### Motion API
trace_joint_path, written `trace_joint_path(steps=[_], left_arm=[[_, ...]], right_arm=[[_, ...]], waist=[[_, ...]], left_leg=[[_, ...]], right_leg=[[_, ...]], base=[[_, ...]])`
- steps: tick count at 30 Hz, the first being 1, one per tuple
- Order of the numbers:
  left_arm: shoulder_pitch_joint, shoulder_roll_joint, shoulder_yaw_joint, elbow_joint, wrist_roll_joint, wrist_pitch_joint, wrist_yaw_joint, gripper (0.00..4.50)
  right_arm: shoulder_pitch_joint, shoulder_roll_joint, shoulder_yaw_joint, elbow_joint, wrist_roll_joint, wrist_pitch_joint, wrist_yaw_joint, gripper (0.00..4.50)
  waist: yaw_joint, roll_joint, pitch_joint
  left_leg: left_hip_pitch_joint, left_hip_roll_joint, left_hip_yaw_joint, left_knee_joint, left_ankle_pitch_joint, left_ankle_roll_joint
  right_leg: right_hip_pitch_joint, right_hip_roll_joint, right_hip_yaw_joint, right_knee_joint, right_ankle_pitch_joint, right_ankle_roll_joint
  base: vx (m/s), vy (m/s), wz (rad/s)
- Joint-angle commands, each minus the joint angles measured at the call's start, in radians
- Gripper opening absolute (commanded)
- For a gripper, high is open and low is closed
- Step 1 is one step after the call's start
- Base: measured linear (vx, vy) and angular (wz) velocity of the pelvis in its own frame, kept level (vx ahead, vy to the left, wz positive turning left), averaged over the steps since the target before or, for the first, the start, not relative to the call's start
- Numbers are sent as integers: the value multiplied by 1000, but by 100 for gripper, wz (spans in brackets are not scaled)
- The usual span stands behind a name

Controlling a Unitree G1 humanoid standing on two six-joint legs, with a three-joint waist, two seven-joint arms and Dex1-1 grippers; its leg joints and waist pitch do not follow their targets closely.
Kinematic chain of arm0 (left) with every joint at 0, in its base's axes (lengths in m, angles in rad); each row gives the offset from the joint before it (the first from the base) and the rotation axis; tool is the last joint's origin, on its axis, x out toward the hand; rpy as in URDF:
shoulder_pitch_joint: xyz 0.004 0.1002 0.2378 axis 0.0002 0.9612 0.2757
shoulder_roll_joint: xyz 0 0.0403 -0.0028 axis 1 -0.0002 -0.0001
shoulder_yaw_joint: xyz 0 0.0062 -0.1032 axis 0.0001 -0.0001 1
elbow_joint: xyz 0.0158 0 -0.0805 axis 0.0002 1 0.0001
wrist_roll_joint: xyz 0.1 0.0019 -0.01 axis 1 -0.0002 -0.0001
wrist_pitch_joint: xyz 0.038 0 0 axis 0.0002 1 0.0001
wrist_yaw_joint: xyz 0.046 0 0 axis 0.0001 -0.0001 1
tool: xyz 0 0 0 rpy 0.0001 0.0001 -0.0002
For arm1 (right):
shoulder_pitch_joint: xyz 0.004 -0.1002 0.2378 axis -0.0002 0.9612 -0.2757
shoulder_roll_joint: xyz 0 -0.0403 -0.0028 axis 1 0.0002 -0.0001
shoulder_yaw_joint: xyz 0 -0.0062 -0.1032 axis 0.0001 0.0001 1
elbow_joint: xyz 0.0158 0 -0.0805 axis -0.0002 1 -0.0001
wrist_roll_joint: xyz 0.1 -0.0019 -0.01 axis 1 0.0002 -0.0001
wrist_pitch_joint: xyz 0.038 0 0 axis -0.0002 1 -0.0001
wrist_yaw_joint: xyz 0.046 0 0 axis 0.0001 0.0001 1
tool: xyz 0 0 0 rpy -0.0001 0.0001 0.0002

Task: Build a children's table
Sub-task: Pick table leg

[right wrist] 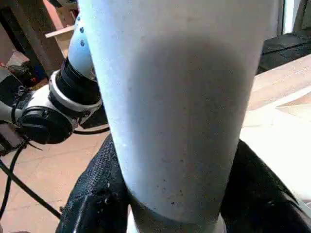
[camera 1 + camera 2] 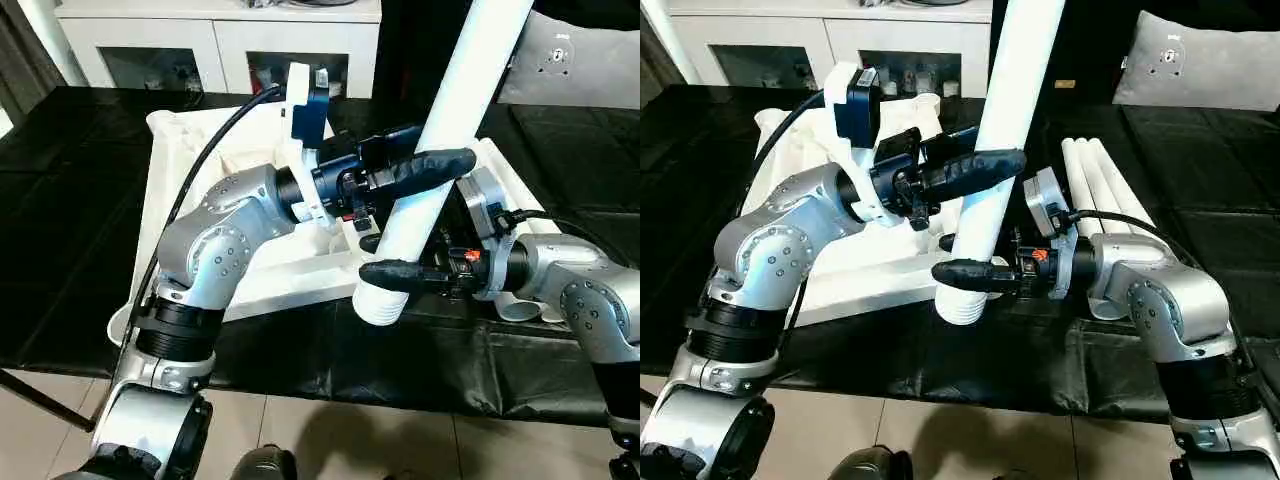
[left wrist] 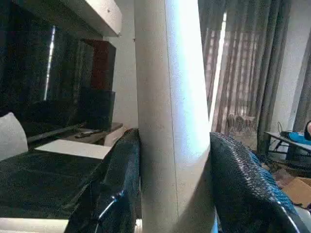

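- Between the black fingers of the left gripper (image 2: pixel 408 185) stood one white leg (image 2: pixel 452 125), clamped on both sides of the tube; the left wrist view showed a pad (image 3: pixel 121 184) pressed to each flank of it.
- Just below that grip, the right gripper (image 2: pixel 985 255) held the same leg near its ribbed end (image 2: pixel 383 303), and the right wrist view showed fingers (image 1: pixel 95 194) hugging the tube on either side, so both hands were closed on this one part.
- Above the two hands the leg rose steeply and leaned away from the robot, its upper part running out of the head views; its ribbed end hung free over the near edge of the black worktable (image 2: pixel 70 200), touching nothing.
- Behind the left gripper, the tabletop (image 2: pixel 290 265) lay underside up on the worktable, white and ribbed; I could not tell which corner socket was nearest the leg.
- Beyond the right arm, three more legs (image 2: pixel 1105 185) lay side by side on the worktable, well apart from the tabletop.
- By my reading the build was at an early stage: no leg appeared seated in the tabletop, one was merely in hand, and three waited.
- What remained, as I judged it, was bringing the ribbed end to a socket, fixing it, then repeating for the other legs and turning the children's table upright.
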Motion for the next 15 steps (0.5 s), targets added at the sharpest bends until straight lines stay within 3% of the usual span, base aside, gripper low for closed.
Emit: trace_joint_path(steps=[1, 2, 5, 8, 15], left_arm=[[6, -3, 2, -23, 14, -15, 7, 179], [6, -3, 2, -23, 14, -16, 8, 179], [7, -4, 2, -22, 15, -17, 8, 179], [8, -4, -1, -22, 18, -18, 7, 178], [10, -3, -7, -21, 21, -19, 9, 178]], right_arm=[[-13, 3, -13, -4, 14, 5, -3, 195], [-17, 0, -7, 1, 12, 22, -9, 195], [-26, -3, -9, 11, 37, 78, -15, 264], [-30, 4, -19, 15, 38, 70, -21, 292], [-24, -2, -14, 5, 21, 49, -9, 313]], waist=[[3, -27, -77], [3, -28, -77], [2, -28, -77], [4, -27, -78], [3, -27, -77]], left_leg=[[33, 80, -31, -66, -119, 73], [33, 79, -31, -66, -121, 73], [33, 78, -32, -65, -112, 76], [33, 80, -31, -65, -114, 74], [33, 79, -31, -66, -120, 67]], right_leg=[[43, -88, 31, -81, -115, -236], [43, -88, 31, -82, -118, -235], [44, -87, 31, -81, -113, -238], [43, -89, 32, -82, -117, -237], [43, -88, 31, -81, -112, -235]], base=[[0, 0, 0], [0, 0, 0], [0, 0, 0], [0, 0, 0], [0, 0, 0]])
